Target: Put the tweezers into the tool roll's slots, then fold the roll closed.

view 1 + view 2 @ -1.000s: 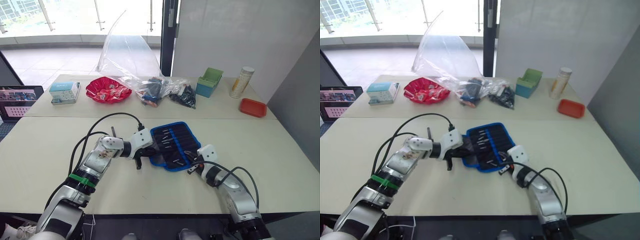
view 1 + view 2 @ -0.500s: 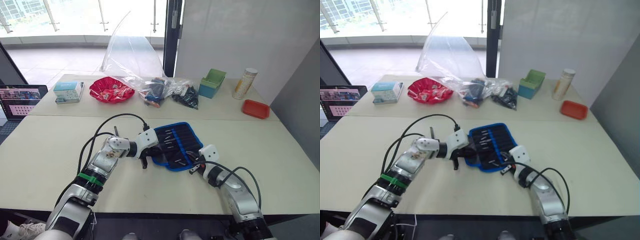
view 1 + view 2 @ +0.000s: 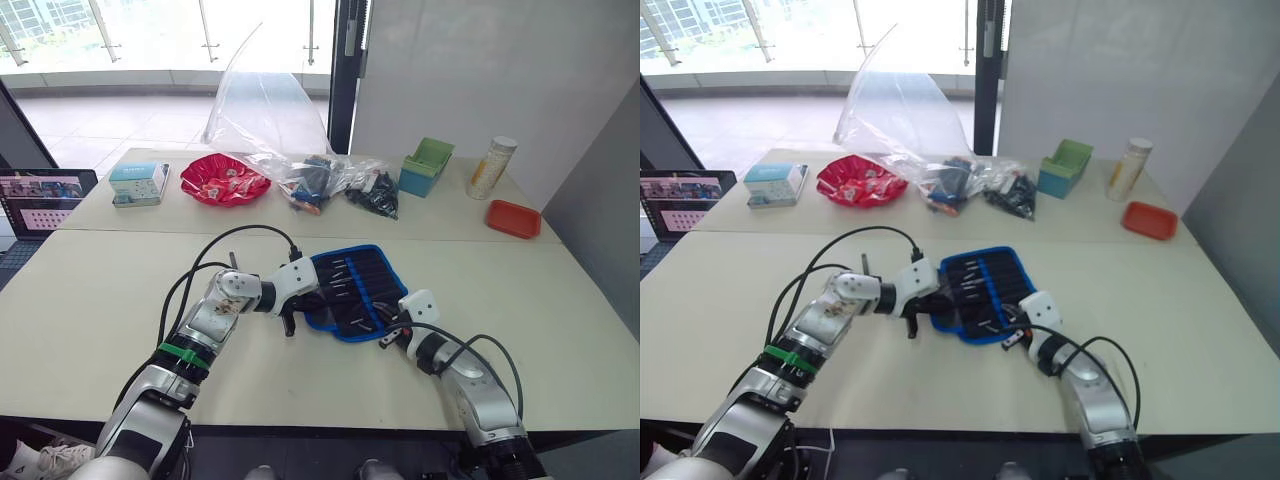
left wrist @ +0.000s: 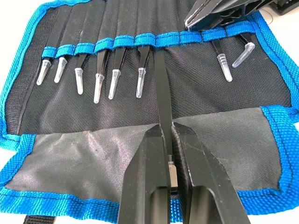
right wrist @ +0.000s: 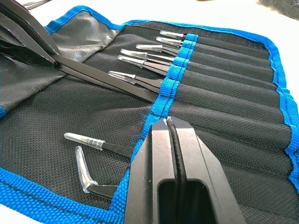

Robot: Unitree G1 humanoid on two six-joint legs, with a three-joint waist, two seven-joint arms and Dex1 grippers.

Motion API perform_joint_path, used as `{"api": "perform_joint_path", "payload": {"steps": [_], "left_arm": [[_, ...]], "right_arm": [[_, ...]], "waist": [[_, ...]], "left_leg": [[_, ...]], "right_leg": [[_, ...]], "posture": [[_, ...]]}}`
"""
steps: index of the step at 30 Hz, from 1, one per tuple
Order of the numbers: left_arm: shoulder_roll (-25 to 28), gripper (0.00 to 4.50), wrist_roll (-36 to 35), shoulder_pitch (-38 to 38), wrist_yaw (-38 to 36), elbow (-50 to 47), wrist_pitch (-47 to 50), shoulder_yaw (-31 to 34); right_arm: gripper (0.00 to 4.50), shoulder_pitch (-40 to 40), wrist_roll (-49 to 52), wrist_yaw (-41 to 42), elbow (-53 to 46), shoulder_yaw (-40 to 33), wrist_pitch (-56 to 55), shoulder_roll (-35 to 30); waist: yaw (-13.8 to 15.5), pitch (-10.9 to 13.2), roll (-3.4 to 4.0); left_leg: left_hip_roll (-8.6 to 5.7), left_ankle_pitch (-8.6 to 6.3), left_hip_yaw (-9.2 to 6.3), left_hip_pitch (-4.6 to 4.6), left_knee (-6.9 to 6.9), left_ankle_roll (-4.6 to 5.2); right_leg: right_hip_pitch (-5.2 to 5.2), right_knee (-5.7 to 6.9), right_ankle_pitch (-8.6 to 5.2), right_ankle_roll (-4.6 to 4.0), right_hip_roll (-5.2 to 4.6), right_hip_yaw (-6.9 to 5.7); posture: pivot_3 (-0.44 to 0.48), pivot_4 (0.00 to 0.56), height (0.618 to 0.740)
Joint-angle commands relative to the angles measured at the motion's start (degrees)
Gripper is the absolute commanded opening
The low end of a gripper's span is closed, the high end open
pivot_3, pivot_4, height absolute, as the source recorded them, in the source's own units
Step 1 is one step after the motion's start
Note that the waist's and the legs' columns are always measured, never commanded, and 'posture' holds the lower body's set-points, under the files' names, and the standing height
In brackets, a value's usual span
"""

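The tool roll (image 3: 356, 288) lies open on the near table, bright blue at the edges and black inside. Several capped tweezers (image 4: 98, 77) sit tucked under the blue band of slots (image 4: 126, 41). My left gripper (image 4: 167, 140) is shut on one slim black tweezer (image 4: 161, 88), whose far end lies under the band in a slot. My right gripper (image 5: 166, 122) is shut, its tips resting against the blue slot band (image 5: 176, 70) at the roll's other side. Two more capped tweezers (image 5: 93, 142) lie beside it. In the left eye view the left gripper (image 3: 306, 298) and the right gripper (image 3: 386, 328) flank the roll.
On the far table stand a clear plastic bag (image 3: 258, 110), a red bowl (image 3: 222, 181), a teal box (image 3: 136, 184), bagged items (image 3: 345, 185), a green bin (image 3: 425, 166), a tall can (image 3: 491, 166) and a red tray (image 3: 513, 218). A laptop (image 3: 40, 195) is at the far left.
The head camera has shifted a little. The left gripper has moved a little right, closer to the right gripper.
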Motion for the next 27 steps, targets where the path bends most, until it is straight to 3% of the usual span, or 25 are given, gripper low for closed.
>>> {"api": "perform_joint_path", "payload": {"steps": [1,14,27], "left_arm": [[-0.6,0.07,0.1,-0.2,-1.4,-0.5,-0.4,-0.9],[2.8,0.07,-1.2,3.9,-2.0,-5.9,2.4,1.6],[-3.0,0.07,0.1,-0.1,0.2,-1.1,-0.5,0.3]], "right_arm": [[0.0,1.2,-1.6,0.4,3.7,2.3,1.4,0.4],[0.0,0.8,-1.6,0.3,4.4,2.4,1.3,0.1],[0.0,0.3,-1.6,0.4,4.7,2.7,1.3,0.1]], "waist": [[-0.1,0.0,0.0],[-0.6,0.0,0.01],[-0.6,0.0,0.0]], "left_leg": [[0.0,0.0,0.0,0.0,0.0,0.0],[0.02,0.0,-0.01,0.02,-0.02,0.0],[0.01,0.0,-0.01,0.04,-0.01,0.0]], "right_leg": [[0.0,0.0,0.0,0.0,0.0,0.0],[-0.02,0.03,0.0,0.0,0.01,0.0],[0.0,0.04,0.0,0.0,0.01,0.0]], "posture": [[0.0,0.15,0.738],[0.0,0.15,0.738],[0.0,0.15,0.738]]}}
